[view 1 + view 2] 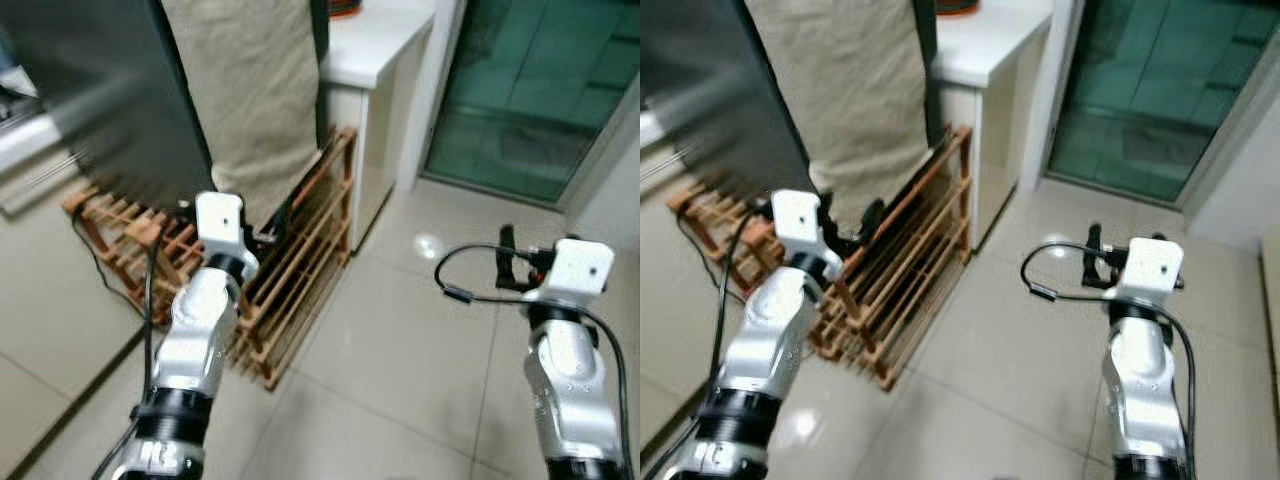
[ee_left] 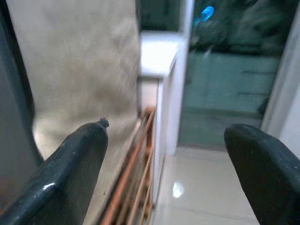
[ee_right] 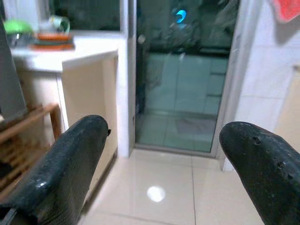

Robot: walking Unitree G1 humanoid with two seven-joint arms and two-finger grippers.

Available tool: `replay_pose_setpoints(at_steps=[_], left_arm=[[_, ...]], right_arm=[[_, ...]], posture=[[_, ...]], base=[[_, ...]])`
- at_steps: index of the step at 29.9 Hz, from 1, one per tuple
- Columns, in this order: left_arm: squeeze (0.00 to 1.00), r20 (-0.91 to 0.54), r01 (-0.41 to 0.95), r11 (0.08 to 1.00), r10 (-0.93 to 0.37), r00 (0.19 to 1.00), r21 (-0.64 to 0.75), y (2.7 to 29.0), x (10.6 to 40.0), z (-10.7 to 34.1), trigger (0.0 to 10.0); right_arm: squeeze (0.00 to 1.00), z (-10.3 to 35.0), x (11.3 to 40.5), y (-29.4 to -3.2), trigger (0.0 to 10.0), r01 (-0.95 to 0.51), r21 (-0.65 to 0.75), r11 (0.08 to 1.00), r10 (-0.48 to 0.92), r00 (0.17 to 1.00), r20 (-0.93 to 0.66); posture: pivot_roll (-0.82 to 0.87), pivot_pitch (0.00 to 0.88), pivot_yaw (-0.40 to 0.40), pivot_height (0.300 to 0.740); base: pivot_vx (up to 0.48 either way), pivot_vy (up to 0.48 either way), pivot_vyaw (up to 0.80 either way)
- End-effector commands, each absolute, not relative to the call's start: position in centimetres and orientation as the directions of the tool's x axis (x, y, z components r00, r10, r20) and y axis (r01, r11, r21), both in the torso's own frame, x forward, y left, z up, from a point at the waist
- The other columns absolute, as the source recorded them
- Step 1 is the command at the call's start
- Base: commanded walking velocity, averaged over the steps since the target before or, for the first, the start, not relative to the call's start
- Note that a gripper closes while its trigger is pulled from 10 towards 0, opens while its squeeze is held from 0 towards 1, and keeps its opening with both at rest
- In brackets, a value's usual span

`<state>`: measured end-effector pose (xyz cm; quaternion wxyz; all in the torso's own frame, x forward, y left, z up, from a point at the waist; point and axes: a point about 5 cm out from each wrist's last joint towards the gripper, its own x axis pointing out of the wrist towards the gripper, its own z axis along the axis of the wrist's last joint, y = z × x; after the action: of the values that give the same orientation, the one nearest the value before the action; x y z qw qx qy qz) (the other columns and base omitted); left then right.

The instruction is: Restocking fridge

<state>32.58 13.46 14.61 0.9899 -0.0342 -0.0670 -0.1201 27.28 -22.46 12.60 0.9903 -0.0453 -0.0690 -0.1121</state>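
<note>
Between the wide-spread black fingers (image 2: 70,173) of the left gripper (image 2: 164,176), nothing is held; past them, at about 12 o'clock, hangs a beige cloth (image 2: 75,70) over a dark upright panel that may be the fridge (image 1: 110,110), though blur keeps me from being sure. Under the cloth leans a wooden slatted rack (image 1: 300,270), standing on the tiled floor (image 1: 400,370), with a second wooden rack (image 1: 120,235) at about 9 o'clock from the left arm.

Across at 3 o'clock, the right gripper (image 3: 164,173) hovers over bare floor tiles, its fingers (image 3: 61,168) also parted and empty. Beyond them at 12 o'clock is a glass door (image 3: 183,79) with a dark green cast. At 10 o'clock from that gripper stands a white tabletop (image 3: 61,58), carrying a green object (image 3: 16,26) and an orange dish (image 3: 52,41), too blurred to name closer.
</note>
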Motion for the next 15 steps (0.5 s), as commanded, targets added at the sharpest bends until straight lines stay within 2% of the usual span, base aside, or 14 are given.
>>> replay_pose_setpoints(at_steps=[1,3,5,15], left_arm=[[0.0,0.215,0.21,0.976,-0.192,0.957,-0.063,14.5,32.7,16.1,10.0],[0.0,0.211,0.206,0.976,-0.188,0.959,-0.064,14.5,32.8,16.2,10.0],[0.0,0.206,0.198,0.978,-0.182,0.962,-0.06,14.5,32.8,16.2,10.0],[0.0,0.244,0.218,0.971,-0.19,0.951,-0.094,13.4,32.6,17.5,10.0]], right_arm=[[0.0,12.9,27.8,-21.0,10.0,0.188,-0.073,0.979,-0.176,0.974,0.145],[0.0,12.7,28.0,-20.6,10.0,0.168,-0.058,0.984,-0.159,0.978,0.131],[0.0,13.1,28.1,-20.1,10.0,0.149,-0.071,0.986,-0.137,0.978,0.155],[0.0,14.3,28.4,-19.5,10.0,0.133,-0.119,0.984,-0.106,0.971,0.213]], posture=[[-0.13,0.012,0.061,0.74],[-0.13,0.012,0.065,0.74],[-0.13,0.015,0.067,0.74],[-0.13,0.02,0.056,0.74]], base=[[0.0,0.48,-0.74],[0.0,0.476,-0.73],[0.0,0.0,-0.73],[0.0,0.0,0.0]])
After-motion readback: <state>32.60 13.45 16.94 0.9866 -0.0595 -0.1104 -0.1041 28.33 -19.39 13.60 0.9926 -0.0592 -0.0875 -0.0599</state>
